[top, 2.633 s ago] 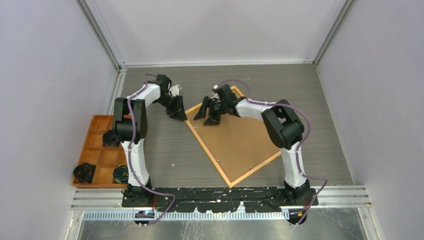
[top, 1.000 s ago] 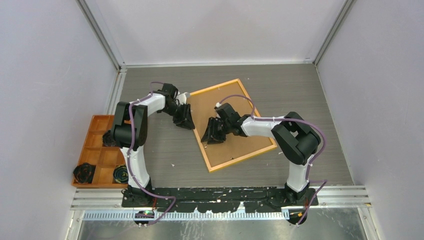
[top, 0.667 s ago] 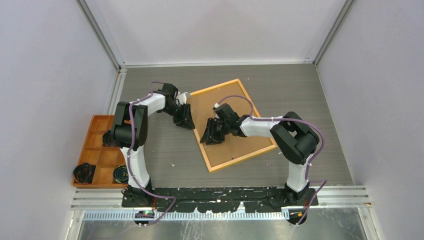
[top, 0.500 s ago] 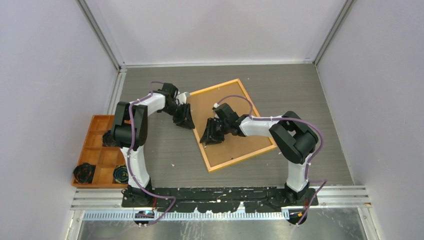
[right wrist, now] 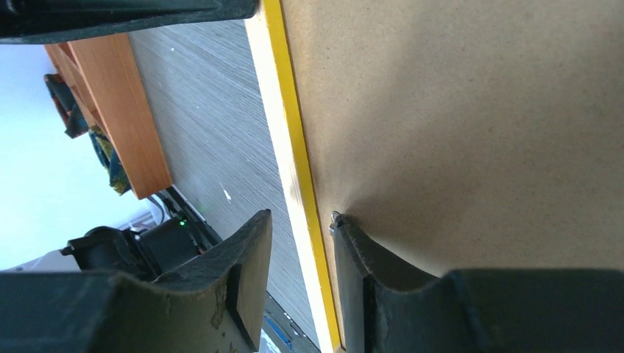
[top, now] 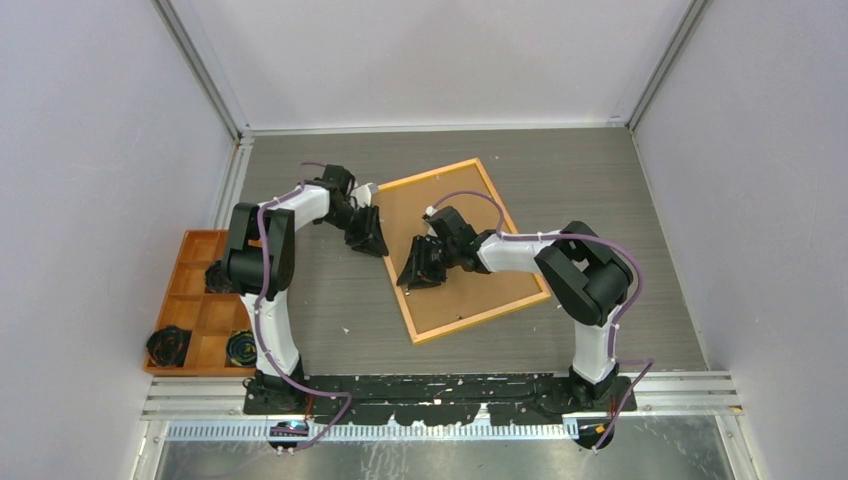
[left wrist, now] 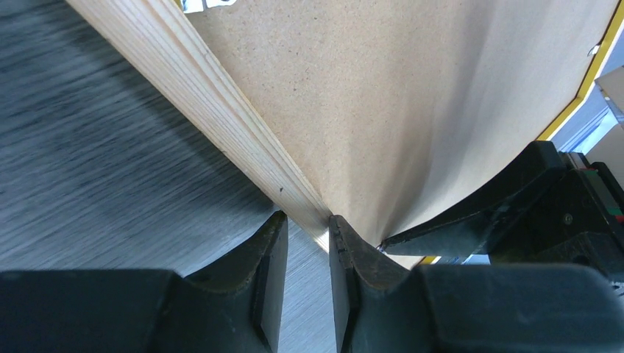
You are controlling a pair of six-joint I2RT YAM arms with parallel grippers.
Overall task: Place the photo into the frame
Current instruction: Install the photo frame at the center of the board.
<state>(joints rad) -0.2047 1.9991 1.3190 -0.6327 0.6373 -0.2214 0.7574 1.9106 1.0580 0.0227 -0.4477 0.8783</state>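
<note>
At the left edge of the tabletop [top: 330, 300] you see an orange tray [top: 195, 370] holding black items [top: 168, 345]. It lies well apart from the frame [top: 460, 300].

The frame lies back up near the middle of the tabletop, turned askew, with its far corner toward the far edge. Its brown backing board [right wrist: 478, 110] faces upward.

Your left gripper [left wrist: 305, 224] sits at the frame's left side, toward the far end of that side. Its jaws stand slightly apart. In the left wrist view the wooden edge [left wrist: 184, 88] runs down into the gap and meets the inner face of one finger [left wrist: 346, 257], with the other finger just outside it over the tabletop. You cannot tell whether the jaws clamp the edge.

Your right gripper [right wrist: 300, 217] sits on the same left side, toward its near end and just beside the left gripper. Its jaws are spread astride the yellow rim [right wrist: 294, 147]. One fingertip [right wrist: 346, 235] touches the backing board just inside the rim. The other finger hangs outside the frame, and a strip of tabletop shows between it and the rim.
</note>
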